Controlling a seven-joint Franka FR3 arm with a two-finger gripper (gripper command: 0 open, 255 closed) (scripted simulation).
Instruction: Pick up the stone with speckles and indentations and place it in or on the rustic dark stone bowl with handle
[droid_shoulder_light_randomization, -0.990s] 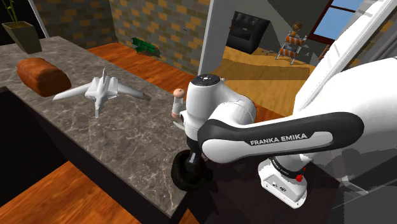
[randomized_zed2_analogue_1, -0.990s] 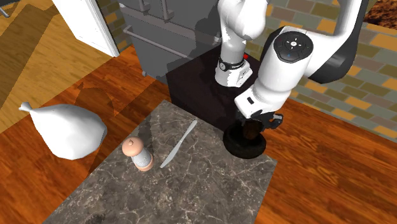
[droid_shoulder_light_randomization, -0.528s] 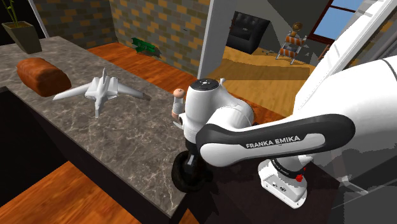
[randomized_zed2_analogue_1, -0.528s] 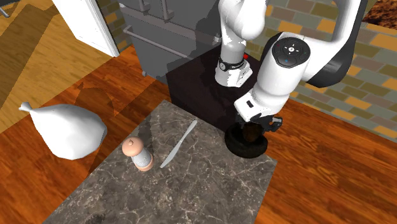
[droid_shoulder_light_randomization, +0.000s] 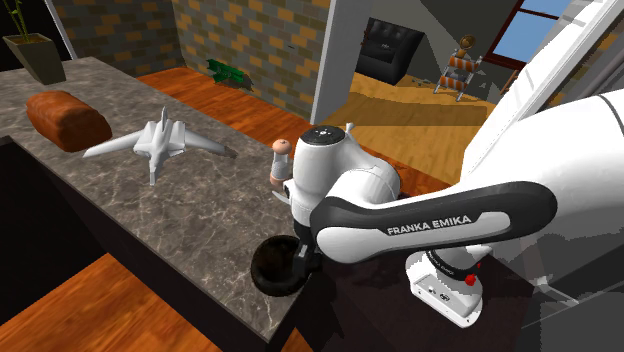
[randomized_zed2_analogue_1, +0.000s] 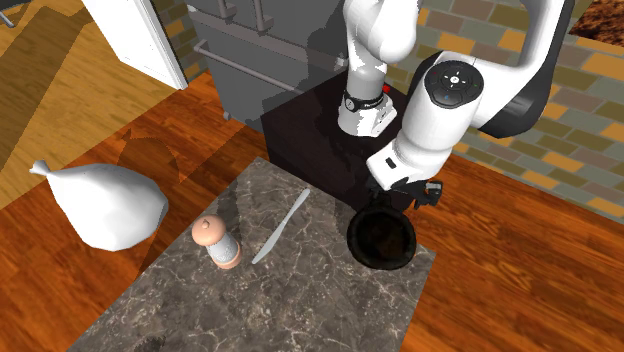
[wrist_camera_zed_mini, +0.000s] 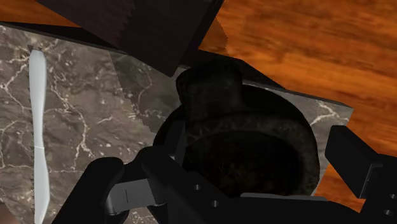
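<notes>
The dark rough stone bowl (randomized_zed2_analogue_1: 380, 238) with a stubby handle (wrist_camera_zed_mini: 210, 83) sits on the marble counter's corner nearest the stand, seen too in the shoulder view (droid_shoulder_light_randomization: 273, 268). Inside it in the wrist view lies a dark speckled lump, the stone (wrist_camera_zed_mini: 238, 167), hard to tell from the bowl's dark inside. My gripper (randomized_zed2_analogue_1: 402, 196) hangs just above the bowl's stand-side rim. Its black fingers (wrist_camera_zed_mini: 356, 167) stand wide apart over the bowl, open (wrist_camera_zed_mini: 257, 156), touching nothing.
A white knife (randomized_zed2_analogue_1: 282, 226) and a pinkish shaker (randomized_zed2_analogue_1: 215, 241) lie further in on the counter (randomized_zed2_analogue_1: 300, 300). A white toy plane (droid_shoulder_light_randomization: 157, 143), a brown loaf (droid_shoulder_light_randomization: 67, 119) and a plant pot (droid_shoulder_light_randomization: 37, 55) stand at the far end. The bowl is close to the counter's edges.
The fingers have spread apart and let go of the stone. The bowl now shows a little further from the stand, more of its dark inside uncovered.
</notes>
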